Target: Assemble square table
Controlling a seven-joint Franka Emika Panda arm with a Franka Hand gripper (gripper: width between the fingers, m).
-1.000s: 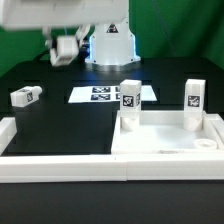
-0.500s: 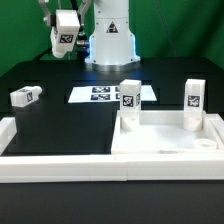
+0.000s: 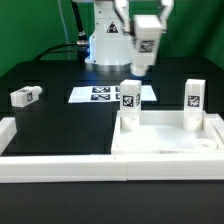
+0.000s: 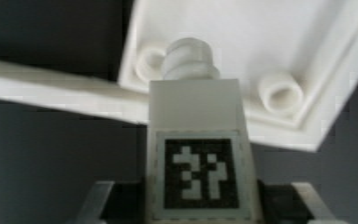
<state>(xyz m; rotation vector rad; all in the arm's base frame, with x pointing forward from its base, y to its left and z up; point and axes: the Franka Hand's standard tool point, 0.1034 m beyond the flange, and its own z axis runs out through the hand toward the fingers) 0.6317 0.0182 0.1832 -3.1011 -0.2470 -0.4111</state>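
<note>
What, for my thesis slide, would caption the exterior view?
Hand holds a tagged leg aloft while two legs stand on the white tabletop; a fourth lies on the exterior view's left.

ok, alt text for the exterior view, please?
The gripper holds a tagged white leg in the air. Lower in the frame, two more legs stand upright at the far edge of the square panel. A fourth leg lies on the black table at the exterior view's left, apart from the marker board.
</note>
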